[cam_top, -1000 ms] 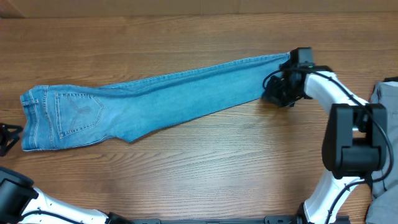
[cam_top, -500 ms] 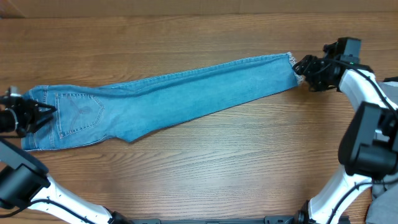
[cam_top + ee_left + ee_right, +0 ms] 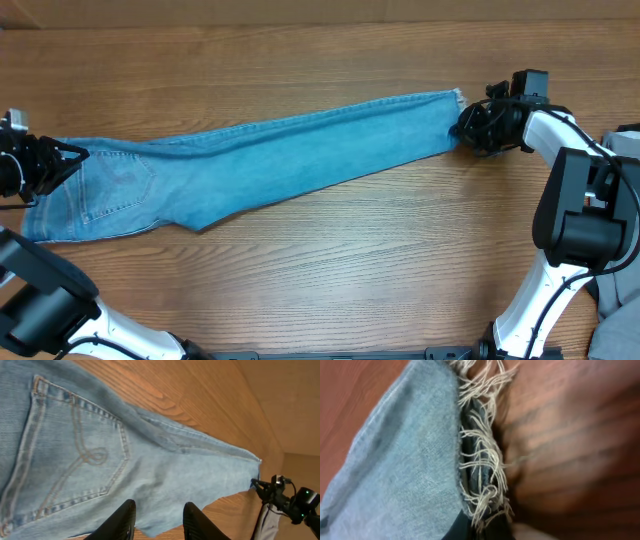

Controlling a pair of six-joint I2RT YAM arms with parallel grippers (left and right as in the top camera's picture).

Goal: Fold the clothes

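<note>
A wood-grain tabletop (image 3: 350, 270) fills the view. A grey garment (image 3: 628, 140) lies at its right edge, partly out of frame.

Bright, even light throws faint shadows beneath the jeans (image 3: 260, 160); the right wrist view blurs, smearing the surface (image 3: 560, 435).

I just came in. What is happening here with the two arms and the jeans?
Two robot arms are handling light blue jeans that lie stretched out on a wooden table. The right hand is shut on the frayed hem. The left hand is at the waist end, near the back pocket; it is part open above the cloth, not gripping it. No end-to-end fold is made yet.
</note>
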